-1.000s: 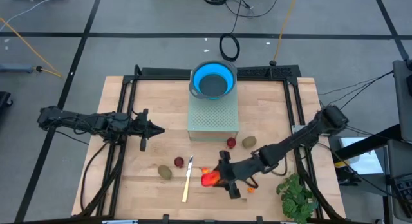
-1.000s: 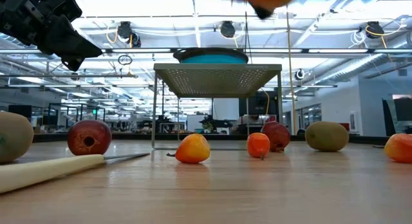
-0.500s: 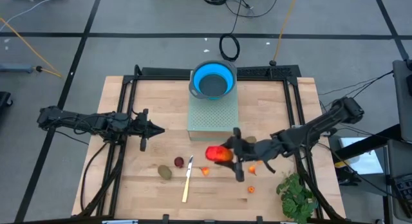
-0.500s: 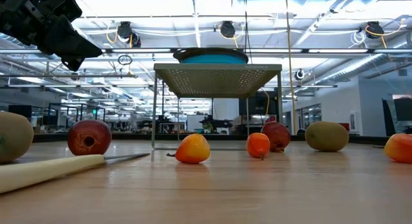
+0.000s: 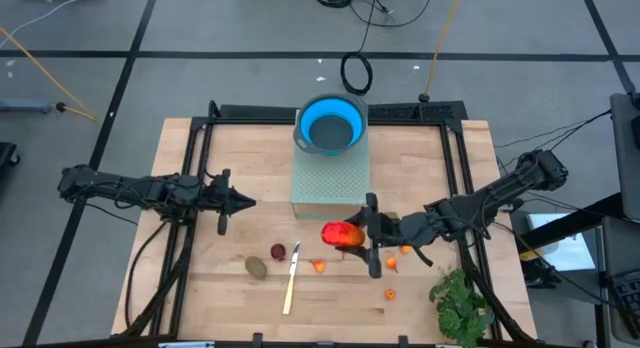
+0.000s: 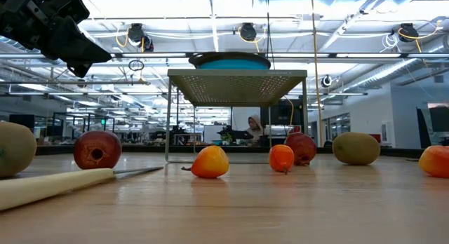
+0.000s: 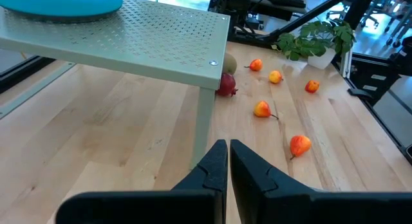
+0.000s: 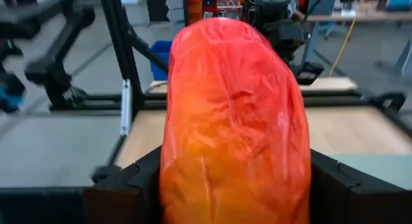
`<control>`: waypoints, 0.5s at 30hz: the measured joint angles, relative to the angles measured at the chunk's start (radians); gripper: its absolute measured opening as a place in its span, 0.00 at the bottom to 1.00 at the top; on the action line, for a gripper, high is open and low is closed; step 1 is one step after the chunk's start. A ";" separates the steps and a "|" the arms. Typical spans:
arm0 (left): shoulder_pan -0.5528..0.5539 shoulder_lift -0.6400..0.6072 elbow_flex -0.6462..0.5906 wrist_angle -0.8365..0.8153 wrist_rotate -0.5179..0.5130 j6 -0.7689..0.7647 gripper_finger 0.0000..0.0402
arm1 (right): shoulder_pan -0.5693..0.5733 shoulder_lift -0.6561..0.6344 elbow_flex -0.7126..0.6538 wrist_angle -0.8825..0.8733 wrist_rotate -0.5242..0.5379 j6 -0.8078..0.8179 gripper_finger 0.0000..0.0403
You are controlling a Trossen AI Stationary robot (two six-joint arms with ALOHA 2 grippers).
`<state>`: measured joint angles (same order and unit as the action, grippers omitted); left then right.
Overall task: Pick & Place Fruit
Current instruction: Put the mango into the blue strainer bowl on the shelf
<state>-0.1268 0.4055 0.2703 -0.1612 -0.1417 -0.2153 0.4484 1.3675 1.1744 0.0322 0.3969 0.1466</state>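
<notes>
- The high view shows the right gripper [image 5: 362,235] pinching the red-orange oblong fruit [image 5: 342,234] above the table [image 5: 190,278], just in front of the perforated green stand [image 5: 331,183]; the low view shows neither this gripper nor the oblong.
- The right wrist view fills with the oblong [image 8: 235,121], clamped between that arm's two dark fingers [image 8: 132,185], one pressing on each side of it.
- Only the high view shows the blue bowl's [image 5: 331,123] inside; from the low view just its rim [image 6: 230,60] shows on top of the stand [image 6: 237,81].
- The low view lines up the fruit lying on the wood: a kiwi-like oval [image 6: 14,148] and a dark red ball [image 6: 97,149] beside the knife [image 6: 56,184], two small orange pieces [image 6: 210,161], another dark red ball [image 6: 302,147], a second kiwi-like oval [image 6: 356,148] and a third small orange piece.
- The left gripper [image 5: 240,201] hovers over the table's left side, well apart from the fruit; the left wrist view shows its fingers [image 7: 215,169] pressed together, holding nothing.
- The left wrist view shows several small orange pieces [image 7: 262,109] scattered near the leafy green bunch [image 7: 315,38].
</notes>
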 joint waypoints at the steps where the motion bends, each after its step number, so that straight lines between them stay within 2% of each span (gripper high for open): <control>1: 0.000 0.000 0.000 0.000 0.000 0.000 0.04 | 0.000 0.000 0.000 0.000 0.000 -0.040 0.58; 12: 0.000 0.000 0.000 0.000 -0.016 0.002 0.04 | -0.033 0.000 0.000 -0.015 0.001 -0.513 0.58; 15: 0.000 0.000 0.000 0.000 -0.016 -0.014 0.04 | -0.055 0.000 0.000 -0.014 0.053 -0.648 0.58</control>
<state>-0.1265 0.4057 0.2703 -0.1612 -0.1578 -0.2293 0.3934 1.3674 1.1744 0.0177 0.4496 -0.5011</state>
